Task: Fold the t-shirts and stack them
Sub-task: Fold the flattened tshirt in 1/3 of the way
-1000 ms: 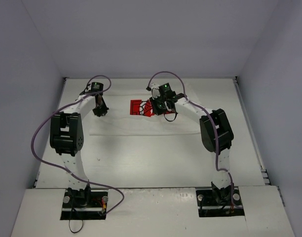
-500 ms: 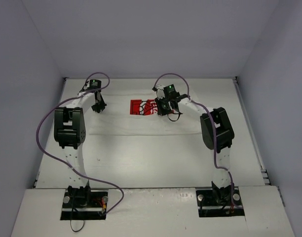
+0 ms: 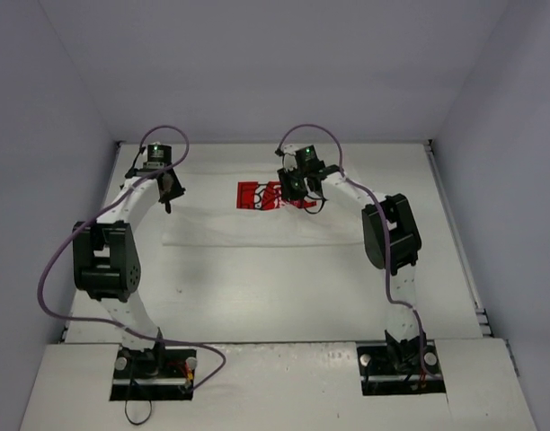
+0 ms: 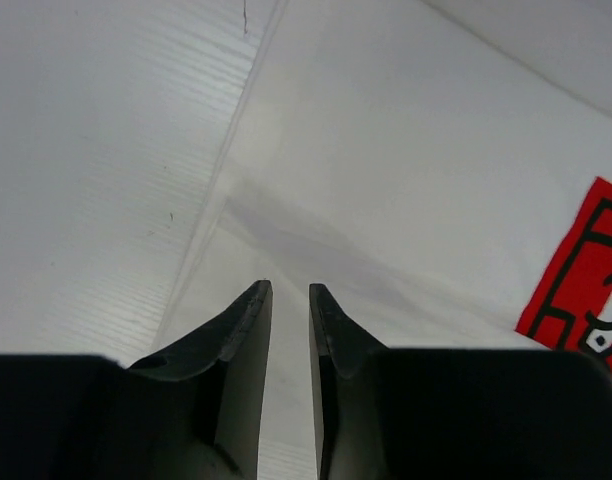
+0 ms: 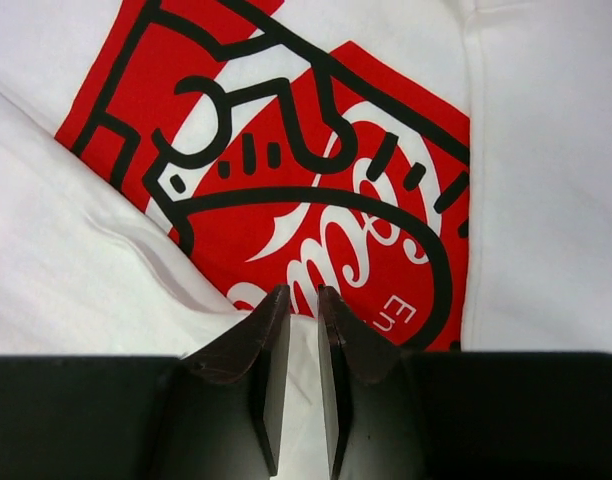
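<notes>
T-shirt (image 3: pixel 248 224) partly folded on table (image 3: pixel 257 296), under both grippers. Left gripper (image 4: pixel 289 290) nearly closed with a slim gap and nothing seen in it; shirt's side edge runs just left of its tips. Right gripper (image 5: pixel 303 290) nearly closed over red graphic (image 5: pixel 316 190); a white fold meets its tips, can't tell if pinched.

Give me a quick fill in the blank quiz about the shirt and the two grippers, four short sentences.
1. The t-shirt is white with a ___ graphic printed on it.
2. The lines drawn inside that graphic are ___.
3. The gripper over the graphic belongs to the ___ arm.
4. Seen from the top camera, the left gripper is near the t-shirt's ___ edge.

Missing words: red, black, right, left.
</notes>
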